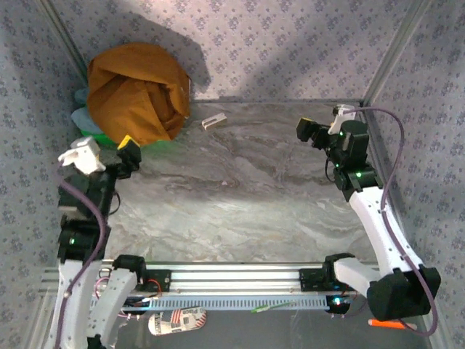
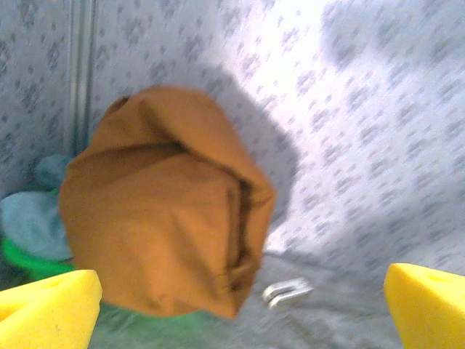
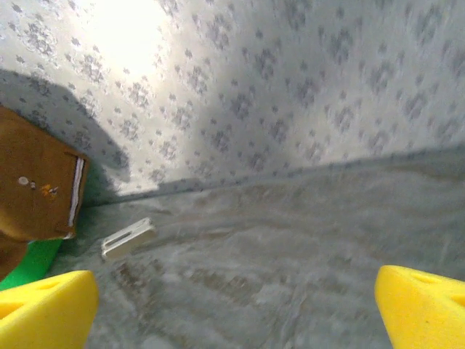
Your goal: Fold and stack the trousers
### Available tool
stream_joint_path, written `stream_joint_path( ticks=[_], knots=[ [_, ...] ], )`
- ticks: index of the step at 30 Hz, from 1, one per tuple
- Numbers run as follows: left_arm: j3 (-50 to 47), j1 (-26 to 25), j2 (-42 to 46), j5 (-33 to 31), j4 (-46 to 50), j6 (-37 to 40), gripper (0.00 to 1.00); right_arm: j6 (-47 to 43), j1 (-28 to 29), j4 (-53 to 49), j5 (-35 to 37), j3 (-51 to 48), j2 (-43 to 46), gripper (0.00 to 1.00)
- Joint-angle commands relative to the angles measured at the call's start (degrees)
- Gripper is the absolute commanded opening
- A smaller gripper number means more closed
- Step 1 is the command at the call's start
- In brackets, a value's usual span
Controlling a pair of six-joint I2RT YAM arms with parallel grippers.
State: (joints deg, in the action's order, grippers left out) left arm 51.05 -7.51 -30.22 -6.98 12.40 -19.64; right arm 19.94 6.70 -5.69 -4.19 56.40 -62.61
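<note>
Trousers (image 1: 138, 91) — ochre-orange, bunched into a rounded heap at the far left corner of the table (image 1: 240, 189). Not spread flat: folds and a dark crease run down the right side in the left wrist view. Rests on a green container (image 2: 25, 258), its rim showing under the cloth. Stands close to the patterned back wall (image 1: 290, 43); contact with it cannot be told. Pale teal cloth (image 1: 81, 116) tucked low at the heap's left side.

Left gripper (image 1: 116, 154): positioned at the near side of the heap, close to its lower edge. Jaws spread to full width, nothing between them. Yellow pads (image 2: 43, 309) sit at both lower corners of the left wrist view, the heap straight ahead.

Right gripper (image 1: 320, 129): hangs over the far right part of the table, well apart from the trousers. Jaws likewise fully spread — nothing held. Its yellow pads (image 3: 425, 305) frame bare marbled surface; a brown edge of the trousers with a white strip shows at the left margin of the right wrist view.

Small white clip-like piece (image 1: 213, 121): lies on the table just right of the heap, clear of both grippers.
</note>
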Motion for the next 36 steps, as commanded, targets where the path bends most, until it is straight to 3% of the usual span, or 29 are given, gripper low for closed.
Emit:
stream_joint_path(
  ticks=[1, 5, 8, 10, 13, 17, 19, 26, 31, 34, 36],
  knots=[
    [1.1, 0.1, 2.6, 3.8, 2.8, -5.7, 1.0, 12.0, -3.2, -4.7, -10.9, -3.4, -5.2, 0.97],
    [11.1, 0.1, -5.8, 7.7, 10.2, -0.9, 1.0, 9.8, -2.1, -8.0, -10.2, -1.4, -7.0, 0.97],
    [16.9, 0.2, -14.7, 6.0, 11.5, 2.9, 0.97, 9.2, -0.1, -8.2, -9.1, -1.3, -6.8, 0.99],
    [19.8, 0.2, -20.8, 1.8, 11.3, 3.4, 0.89, 8.0, 1.7, -8.4, -7.2, -1.2, -6.8, 1.0],
    [29.1, 0.1, -33.7, -7.2, 18.0, 2.7, 0.89, 6.1, 3.9, -10.0, -5.8, -0.1, -8.1, 1.0],
    [43.3, -0.8, -50.4, -15.3, 28.7, 1.2, 0.93, 5.5, 4.9, -10.2, -5.6, 0.2, -9.5, 1.0],
    [47.0, -2.5, -56.1, -19.3, 28.7, 2.2, 1.0, 5.4, 5.1, -10.1, -5.8, 0.2, -10.1, 1.0],
    [60.2, -3.3, -73.4, -25.4, 29.1, 2.2, 1.0, 5.1, 5.3, -9.2, -7.1, 0.4, -12.3, 1.0],
    [69.8, -2.4, -83.8, -25.5, 30.7, 3.2, 0.99, 4.6, 5.4, -9.4, -7.0, 0.5, -13.5, 1.0],
    [75.1, -2.3, -89.4, -25.8, 32.7, 5.5, 0.83, 4.2, 5.4, -9.7, -7.4, 0.6, -13.4, 1.0],
    [77.0, -2.2, -91.2, -27.0, 32.9, 7.4, 0.65, 3.8, 5.4, -10.4, -7.5, 0.9, -13.0, 1.0]
  ],
)
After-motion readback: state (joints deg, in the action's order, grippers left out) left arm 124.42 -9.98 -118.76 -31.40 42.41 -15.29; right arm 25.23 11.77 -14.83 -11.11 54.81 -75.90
